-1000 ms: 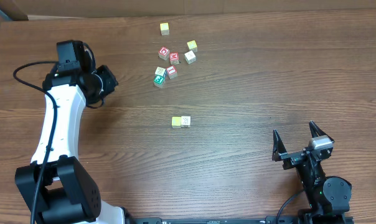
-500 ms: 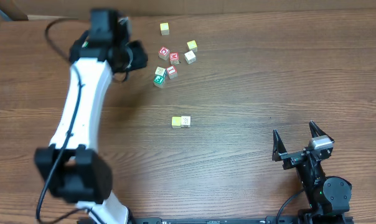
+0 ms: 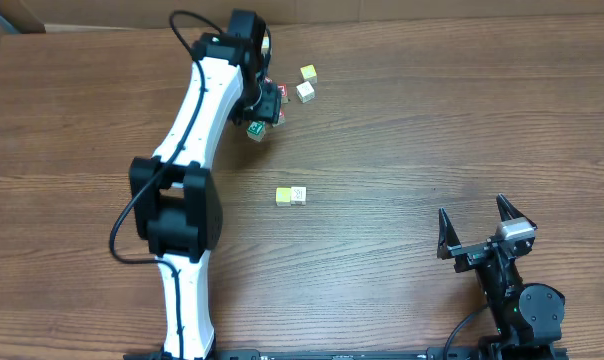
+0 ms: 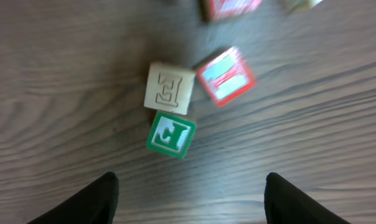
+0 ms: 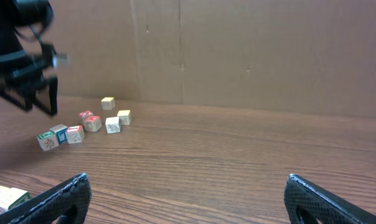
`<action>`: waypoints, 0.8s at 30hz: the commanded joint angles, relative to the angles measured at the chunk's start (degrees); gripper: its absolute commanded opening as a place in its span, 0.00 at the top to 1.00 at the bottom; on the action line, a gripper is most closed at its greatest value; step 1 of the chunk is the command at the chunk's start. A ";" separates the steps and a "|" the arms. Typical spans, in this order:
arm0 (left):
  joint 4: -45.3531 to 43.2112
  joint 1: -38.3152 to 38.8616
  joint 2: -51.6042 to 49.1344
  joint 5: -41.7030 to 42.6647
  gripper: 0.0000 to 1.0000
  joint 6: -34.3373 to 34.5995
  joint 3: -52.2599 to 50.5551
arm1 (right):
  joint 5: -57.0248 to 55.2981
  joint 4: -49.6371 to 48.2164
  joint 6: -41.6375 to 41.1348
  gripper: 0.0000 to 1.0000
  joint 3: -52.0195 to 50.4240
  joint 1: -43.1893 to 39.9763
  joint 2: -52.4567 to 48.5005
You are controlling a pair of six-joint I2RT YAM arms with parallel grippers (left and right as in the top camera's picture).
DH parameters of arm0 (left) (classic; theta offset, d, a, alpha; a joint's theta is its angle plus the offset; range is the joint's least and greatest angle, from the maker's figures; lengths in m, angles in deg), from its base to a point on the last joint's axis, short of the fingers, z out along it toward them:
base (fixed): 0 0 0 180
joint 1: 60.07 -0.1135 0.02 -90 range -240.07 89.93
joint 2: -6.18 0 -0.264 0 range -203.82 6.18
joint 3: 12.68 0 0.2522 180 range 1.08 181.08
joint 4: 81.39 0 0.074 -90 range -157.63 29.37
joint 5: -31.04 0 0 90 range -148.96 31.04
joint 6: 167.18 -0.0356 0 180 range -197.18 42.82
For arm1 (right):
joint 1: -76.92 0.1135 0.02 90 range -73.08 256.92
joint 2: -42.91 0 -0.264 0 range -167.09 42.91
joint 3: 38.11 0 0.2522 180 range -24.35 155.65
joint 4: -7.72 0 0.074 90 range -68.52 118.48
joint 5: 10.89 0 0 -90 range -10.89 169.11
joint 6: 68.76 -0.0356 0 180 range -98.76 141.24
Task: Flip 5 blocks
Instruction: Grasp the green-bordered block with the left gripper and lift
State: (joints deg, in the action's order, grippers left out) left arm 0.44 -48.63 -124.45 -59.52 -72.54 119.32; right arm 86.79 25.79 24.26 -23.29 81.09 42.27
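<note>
Blocks (image 3: pixel 254 130), small wooden alphabet cubes, lie in two groups on the brown wood-grain desk (image 3: pixel 432 130). Nearest the robot, the right arm's jaws stand released and bare, black fingertips (image 5: pixel 63 199) wide apart, unmoved from a second earlier. At mid-desk a plain yellow cube (image 3: pixel 284 196) and a whitish cube (image 3: pixel 298 195) touch side by side, in the same place as before. The white left arm (image 3: pixel 197 120), folded at the desk's left side a second ago, now reaches across to the far cluster. Its jaws are released, grasping nothing; the two black fingertips (image 4: pixel 91 199) flank bare desk. Just beyond that gap, a little left of its midline and clear of both fingertips, sits a green cube (image 4: pixel 170 135), lettered face up and turned slightly off square. Touching its far edge is a pale cream cube with an embossed letter (image 4: pixel 170 88); the two line up away from the jaws. Just right of the cream one, a red-framed cube (image 4: pixel 226 75) lies rotated to a diamond, its face blurred. Being cubes, none has a long axis. Farther right, apart from the jaws, rest a second yellow cube (image 3: pixel 308 72) and an off-white cube (image 3: pixel 305 91).
</note>
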 commanded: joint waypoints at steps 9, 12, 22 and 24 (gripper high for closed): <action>-1.95 -0.63 -5.73 -1.53 0.47 -5.51 1.05 | 0.13 -0.17 0.22 0.00 -0.59 -0.17 0.37; -2.56 -0.63 -6.29 -1.53 0.53 -5.27 0.96 | 0.13 -0.15 0.22 0.00 -0.59 -0.17 0.37; -3.78 -0.50 -8.76 -1.38 0.64 -4.66 0.24 | 0.11 -0.17 0.22 0.00 -0.59 -0.17 0.37; -4.20 -0.50 -8.76 -1.38 0.66 -4.66 -0.09 | 0.11 -0.15 0.22 0.00 -0.59 -0.17 0.37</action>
State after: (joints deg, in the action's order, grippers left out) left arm -3.19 -48.96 -132.60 -60.55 -76.97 119.32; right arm 86.77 25.79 24.26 -23.29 81.09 42.29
